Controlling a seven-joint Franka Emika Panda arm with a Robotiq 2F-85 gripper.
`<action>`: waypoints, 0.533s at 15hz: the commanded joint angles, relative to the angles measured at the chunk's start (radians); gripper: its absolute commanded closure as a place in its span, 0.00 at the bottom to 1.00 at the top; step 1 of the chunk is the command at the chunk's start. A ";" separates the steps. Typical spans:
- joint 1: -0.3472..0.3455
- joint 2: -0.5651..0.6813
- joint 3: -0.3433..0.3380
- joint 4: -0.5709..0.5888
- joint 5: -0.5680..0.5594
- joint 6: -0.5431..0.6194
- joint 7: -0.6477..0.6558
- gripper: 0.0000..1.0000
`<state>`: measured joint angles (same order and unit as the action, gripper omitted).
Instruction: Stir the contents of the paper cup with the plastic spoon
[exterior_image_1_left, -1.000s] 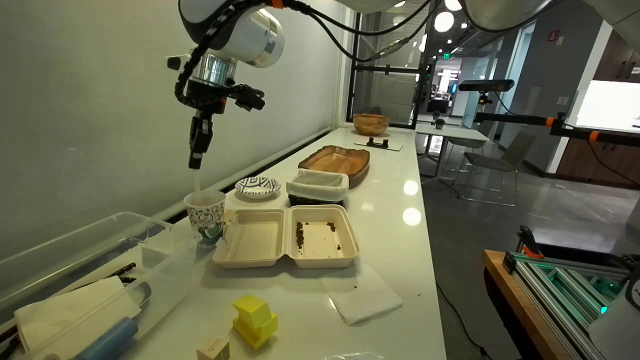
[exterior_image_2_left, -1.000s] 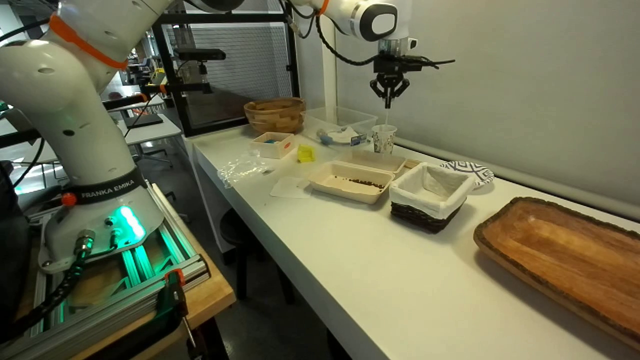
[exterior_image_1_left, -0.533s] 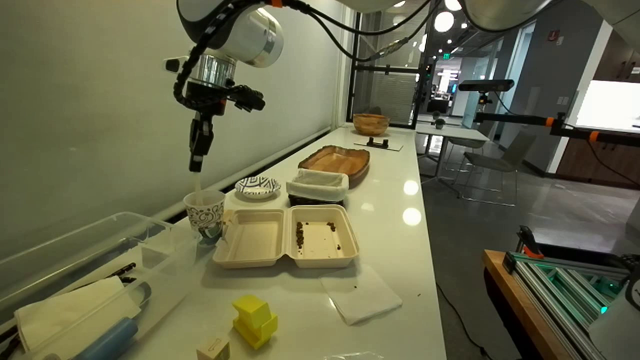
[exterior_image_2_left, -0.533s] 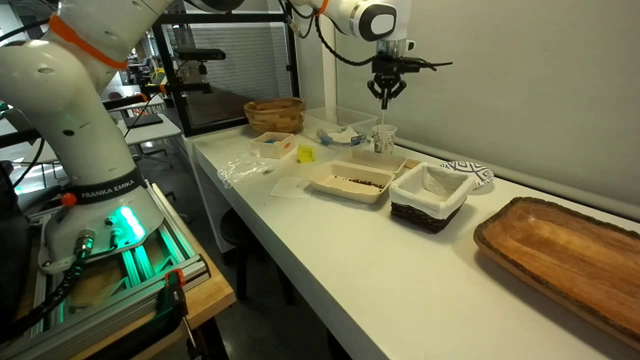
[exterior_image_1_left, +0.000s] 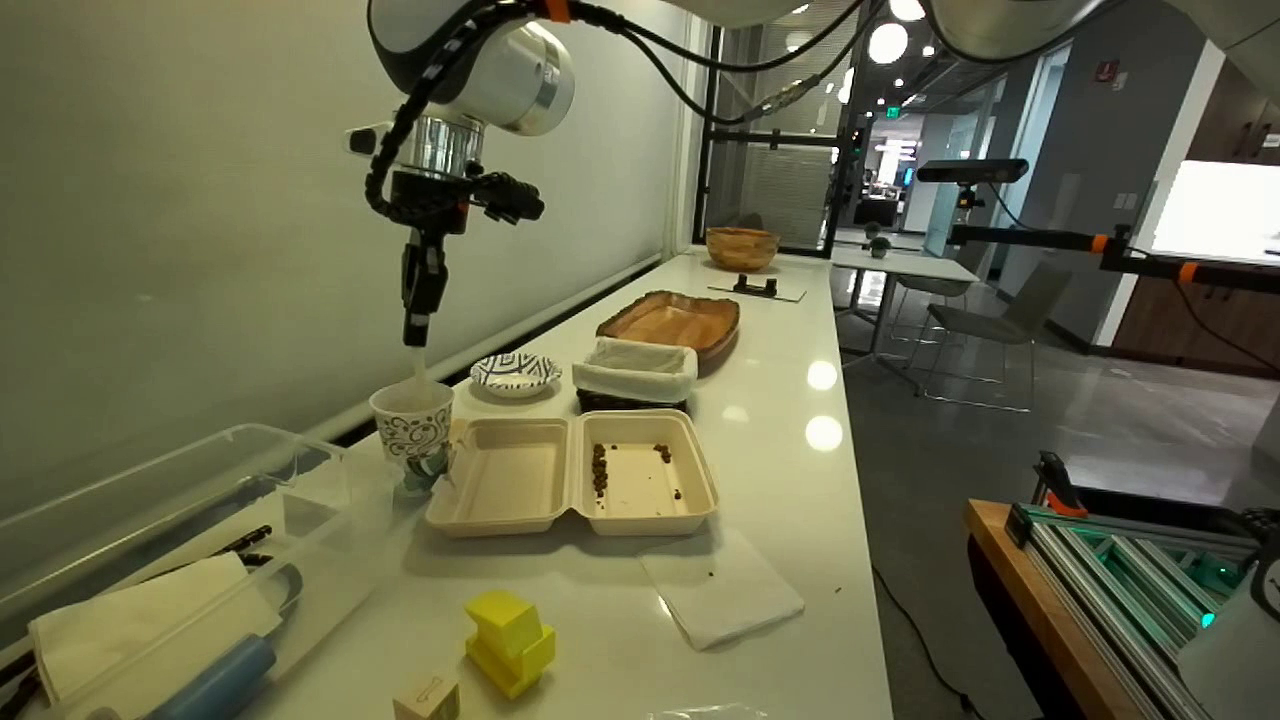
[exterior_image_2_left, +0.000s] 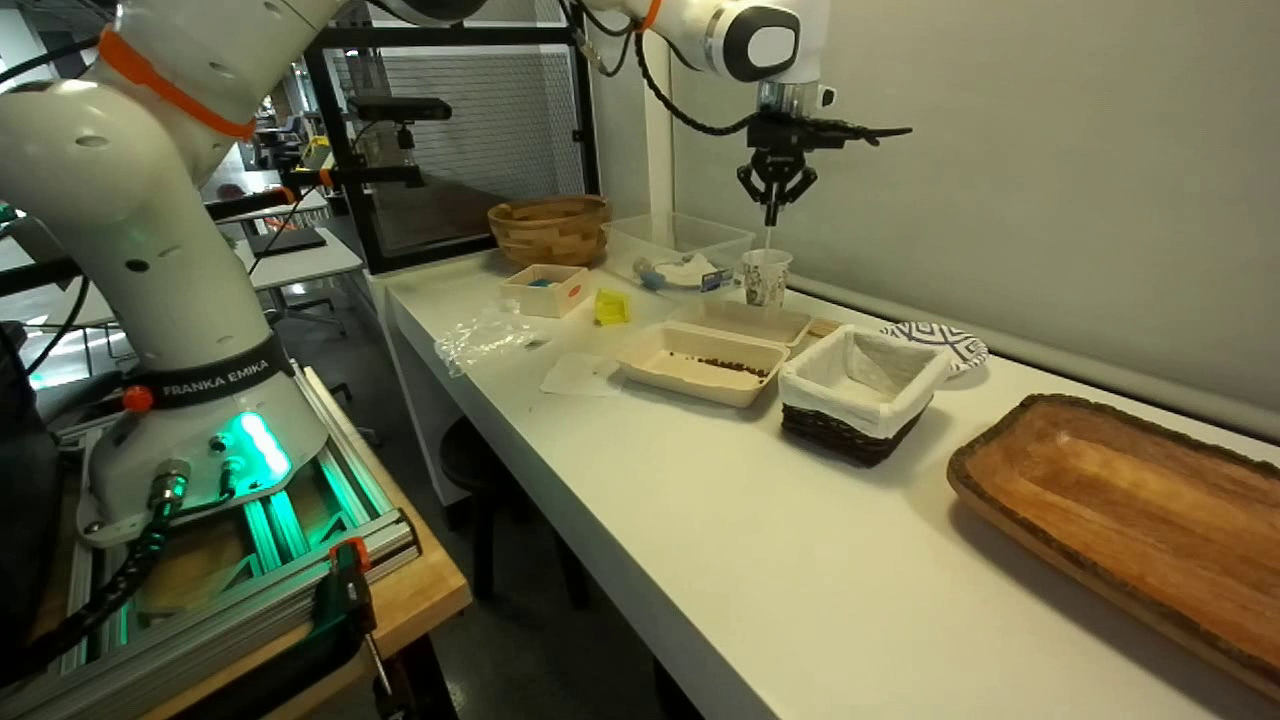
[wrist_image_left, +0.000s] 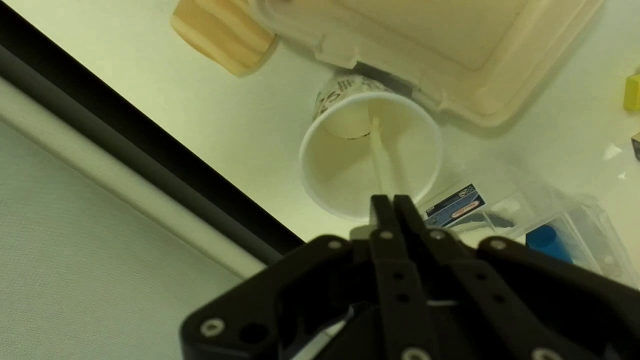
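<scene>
The paper cup (exterior_image_1_left: 412, 432) stands on the white counter by the wall, white with a dark swirl pattern. It also shows in an exterior view (exterior_image_2_left: 766, 282) and from above in the wrist view (wrist_image_left: 325, 165). The pale plastic spoon (wrist_image_left: 382, 162) reaches down into the cup, its lower end inside. Its upper part shows between gripper and rim in both exterior views (exterior_image_1_left: 419, 363) (exterior_image_2_left: 767, 239). My gripper (exterior_image_1_left: 416, 338) is above the cup, fingers nearly together on the spoon's top end, also seen in the wrist view (wrist_image_left: 392, 200). The contents are hard to make out.
An open beige clamshell box (exterior_image_1_left: 510, 475) lies close beside the cup. A clear plastic bin (exterior_image_1_left: 360, 510) stands on its other side. A patterned bowl (exterior_image_1_left: 515, 374), a lined basket (exterior_image_1_left: 635, 372) and a yellow block (exterior_image_1_left: 508, 640) are nearby. The wall (exterior_image_1_left: 200, 250) runs behind.
My gripper dipped slightly, then moved right in an exterior view, carrying the spoon's top with it. The cup shifted slightly and looks a little tilted.
</scene>
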<state>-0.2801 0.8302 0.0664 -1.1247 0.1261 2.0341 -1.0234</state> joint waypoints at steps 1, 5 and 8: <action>0.006 0.001 -0.016 0.006 -0.019 0.010 0.007 0.99; 0.004 0.004 -0.013 0.006 -0.014 0.046 -0.006 0.99; -0.001 0.007 0.002 0.003 -0.002 0.081 -0.023 0.99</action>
<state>-0.2790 0.8303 0.0568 -1.1218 0.1218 2.0769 -1.0262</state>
